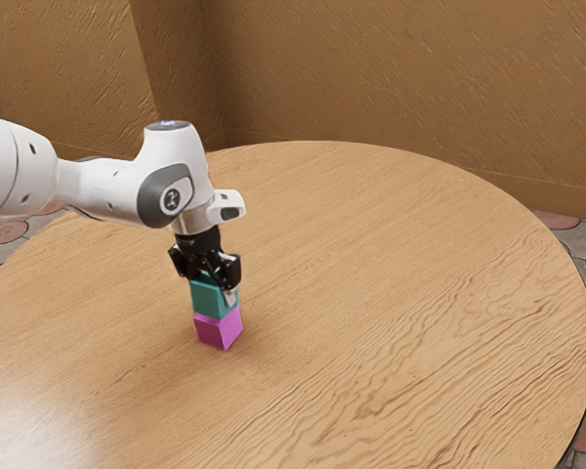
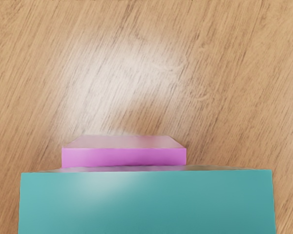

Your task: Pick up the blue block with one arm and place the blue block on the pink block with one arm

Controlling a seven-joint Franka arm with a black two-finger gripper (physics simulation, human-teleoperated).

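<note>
The solid blue-green block sits on top of the solid pink block, and the two make a small stack on the round wooden bench, in its half toward the exterior view's left and well away from every edge. The black fingers grasp the upper part of the blue-green block from two sides. In the wrist view the blue-green block lies just under the hand, and the pink block shows beyond it.

I think the danger is in the release. If the fingers open unevenly or the hand rises at a slant, one finger can drag the blue-green block sideways. The stack is narrow, so the block can slide off or push the pink block over the smooth wood.
</note>
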